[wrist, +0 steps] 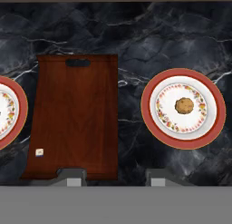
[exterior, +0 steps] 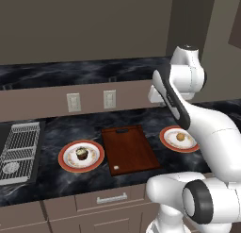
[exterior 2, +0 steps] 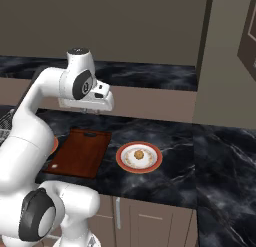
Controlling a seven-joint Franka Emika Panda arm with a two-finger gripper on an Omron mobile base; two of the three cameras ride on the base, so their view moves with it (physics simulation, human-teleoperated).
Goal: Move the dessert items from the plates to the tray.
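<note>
Hand view is showing you the tool (wrist: 113, 177) at the bottom edge, its two dark tips standing well apart with nothing between them, hovering high above the dark marbled worktop (wrist: 136, 32). One tip is sitting over the near edge of the tray (wrist: 74, 116); the other is over bare worktop between the tray and the right plate (wrist: 183, 108).

Nearest to you on the tray is its small pale dot (wrist: 39, 152), in the near left corner. The handle slot (wrist: 77, 62) is lying at the far end. Nothing is resting on the board.

To the right, apart from the tray, you are seeing the right plate carrying the pastry ball (wrist: 184, 105) at its white centre. On the other side, the left plate (wrist: 10, 110) is being cut off by the frame edge.

Left base view is giving you that left plate (exterior: 81, 156) whole, with the chocolate cupcake (exterior: 82, 154) sitting upright in its middle, just beside the tray (exterior: 128, 148). Further left, a grey metal rack (exterior: 21, 145) is lying on the worktop. Beyond the tray, two wall outlets (exterior: 91, 101) are sitting on the backsplash.

Right base view is showing you the tool's hand (exterior 2: 95, 102) held high above the far end of the tray (exterior 2: 79, 152), with the pastry ball (exterior 2: 139, 154) on its plate (exterior 2: 139, 157) off to the right.
</note>
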